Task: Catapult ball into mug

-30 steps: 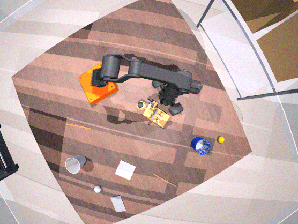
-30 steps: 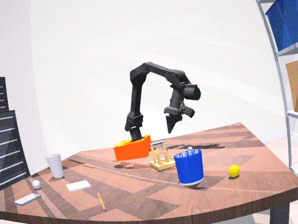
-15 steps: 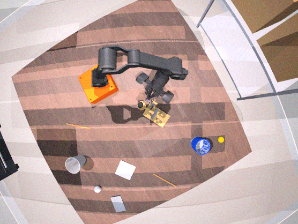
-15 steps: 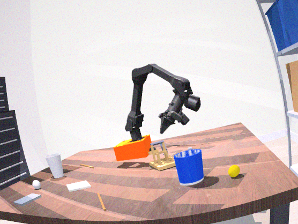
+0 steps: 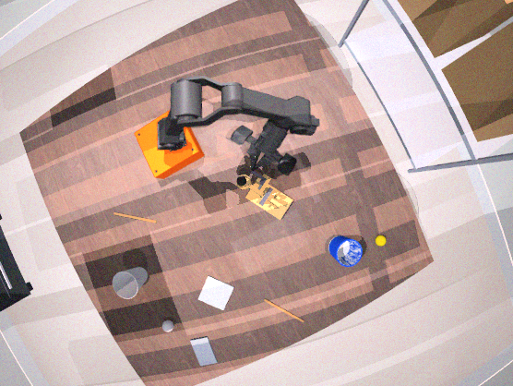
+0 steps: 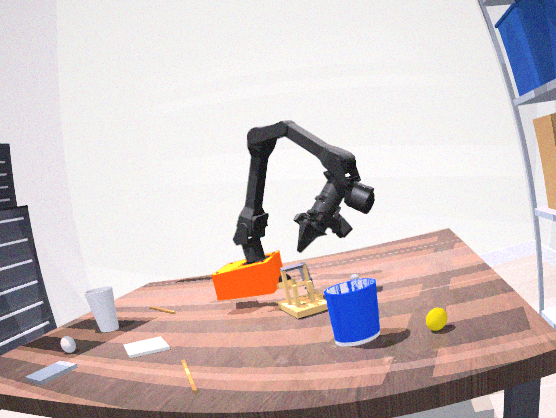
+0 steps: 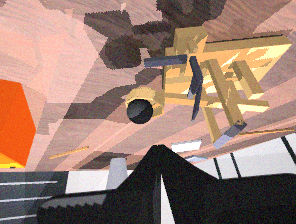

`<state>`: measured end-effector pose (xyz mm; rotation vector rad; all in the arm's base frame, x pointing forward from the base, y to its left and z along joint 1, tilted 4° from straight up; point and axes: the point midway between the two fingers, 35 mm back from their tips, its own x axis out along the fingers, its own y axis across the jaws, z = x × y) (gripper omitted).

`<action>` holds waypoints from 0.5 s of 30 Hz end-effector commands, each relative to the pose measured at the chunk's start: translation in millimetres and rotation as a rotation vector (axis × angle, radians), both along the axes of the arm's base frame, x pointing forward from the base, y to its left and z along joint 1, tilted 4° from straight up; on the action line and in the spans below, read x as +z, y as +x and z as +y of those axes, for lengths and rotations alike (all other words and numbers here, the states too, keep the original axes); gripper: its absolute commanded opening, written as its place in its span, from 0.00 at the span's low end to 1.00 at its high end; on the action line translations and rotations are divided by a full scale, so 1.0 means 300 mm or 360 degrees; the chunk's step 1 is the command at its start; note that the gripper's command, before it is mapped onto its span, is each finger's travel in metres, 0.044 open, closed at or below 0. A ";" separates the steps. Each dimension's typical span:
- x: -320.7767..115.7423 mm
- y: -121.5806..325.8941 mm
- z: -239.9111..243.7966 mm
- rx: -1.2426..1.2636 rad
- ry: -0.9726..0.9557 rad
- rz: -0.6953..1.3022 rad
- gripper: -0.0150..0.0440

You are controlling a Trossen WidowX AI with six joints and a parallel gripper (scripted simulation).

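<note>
The wooden catapult (image 5: 282, 211) (image 6: 300, 312) (image 7: 270, 50) stands on the table, its cup end toward the orange base. A black ball (image 5: 242, 180) (image 7: 139, 111) sits in the tan cup (image 7: 145, 94) of its throwing arm. The blue mug (image 5: 339, 251) (image 6: 355, 316) stands upright beyond the catapult's other end; in the top view, cup, frame and mug lie roughly in a line. My gripper (image 5: 253, 167) (image 6: 300, 249) (image 7: 158, 150) is shut and empty, tilted down, above the table near the catapult's cup end, not touching it.
A yellow ball (image 5: 380, 240) (image 6: 436, 319) lies right of the mug. A grey-white cup (image 5: 125, 284) (image 6: 102, 310), a pale ball (image 5: 168, 326) (image 6: 68, 344), a white slab (image 5: 216, 293) (image 6: 146, 347), a grey block (image 5: 204, 352) and two thin sticks lie farther off. Another pale ball (image 6: 354, 276) shows behind the mug.
</note>
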<state>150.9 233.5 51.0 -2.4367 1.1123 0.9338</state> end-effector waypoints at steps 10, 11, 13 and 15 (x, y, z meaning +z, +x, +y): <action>-0.071 0.002 0.000 0.0011 -0.0012 0.0002 0.25; -0.077 0.003 0.000 0.0011 -0.0012 0.0002 0.25; -0.087 0.003 0.000 0.0011 -0.0012 0.0002 0.25; -0.098 0.003 0.000 0.0011 -0.0012 0.0002 0.25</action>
